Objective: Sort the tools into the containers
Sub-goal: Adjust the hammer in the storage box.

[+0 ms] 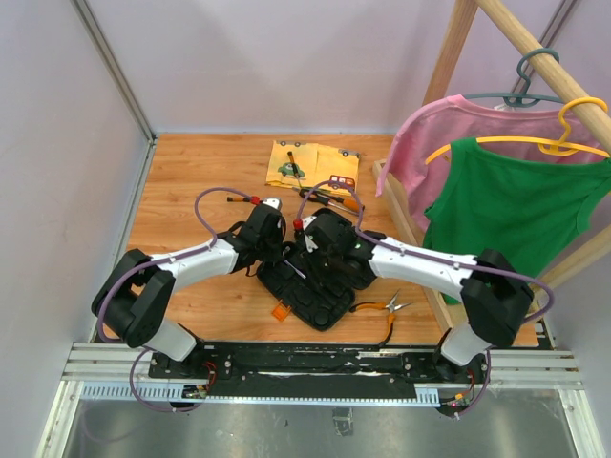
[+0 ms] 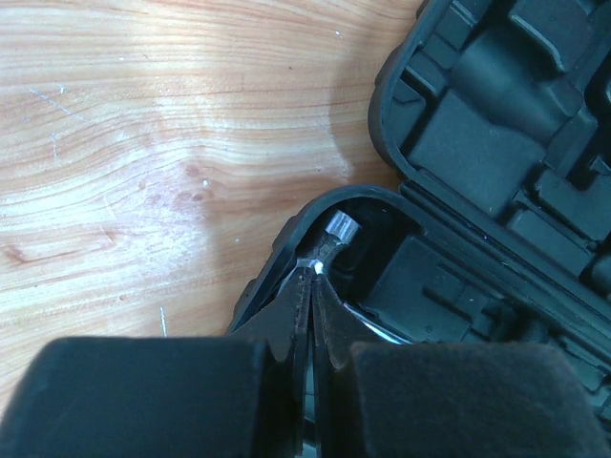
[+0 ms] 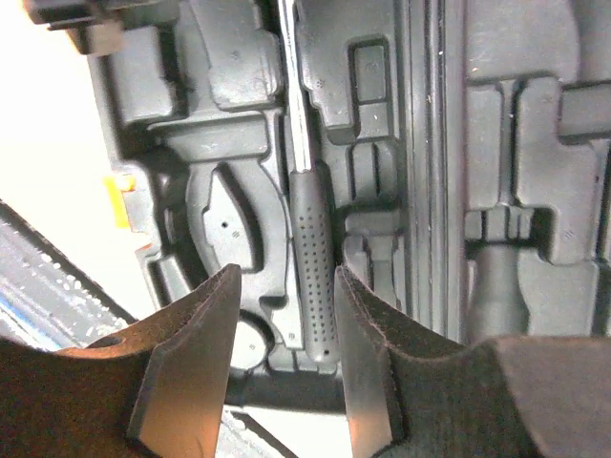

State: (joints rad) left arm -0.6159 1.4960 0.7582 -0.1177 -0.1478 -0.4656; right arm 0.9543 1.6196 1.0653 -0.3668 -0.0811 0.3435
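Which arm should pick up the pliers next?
Right. The pliers lie on the table on the right arm's side of the case, and the right gripper is open over the hammer lying in its slot. The left gripper is shut on the case's other side.

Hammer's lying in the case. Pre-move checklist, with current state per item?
1. Handle of the hammer free of the right gripper: ok, jaws open with a gap on both sides.
2. Handle lying in its moulded slot in the case: ok.
3. Hammer head free of the left gripper: cannot tell; it is shut with its tips right at the steel head.
4. Case open, slots of both halves showing: ok.
5. Next tool free to pick: ok, the pliers lie uncovered on the table, right of the case.
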